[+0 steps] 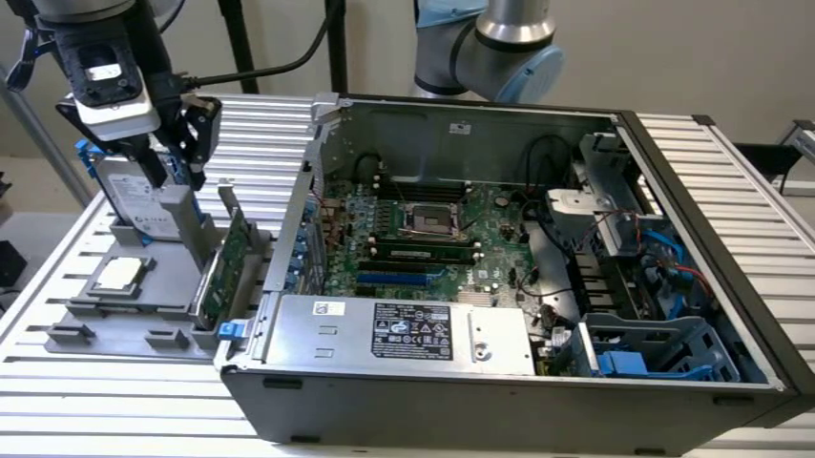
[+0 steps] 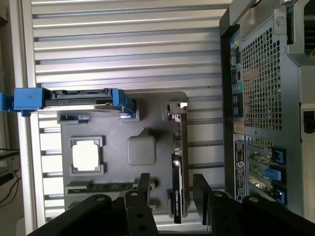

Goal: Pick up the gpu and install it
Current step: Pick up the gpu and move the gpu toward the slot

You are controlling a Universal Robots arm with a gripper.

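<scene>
Claw [image 2: 172, 179] was shown open above graphics card [image 2: 178, 147], which was racked at nine o'clock from computer case [image 1: 510, 420].

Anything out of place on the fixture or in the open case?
Nothing stands out. The gpu stands on edge in its slot of the fixture, the hard drive upright in its own, the chip flat in its nest. The gripper hangs open above the fixture.

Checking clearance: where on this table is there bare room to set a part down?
The slatted table is bare to the exterior view's right of the computer case, and on the near and far sides of the grey tray. Crowded: the tray's slots and the narrow strip between the gpu and the case.
</scene>
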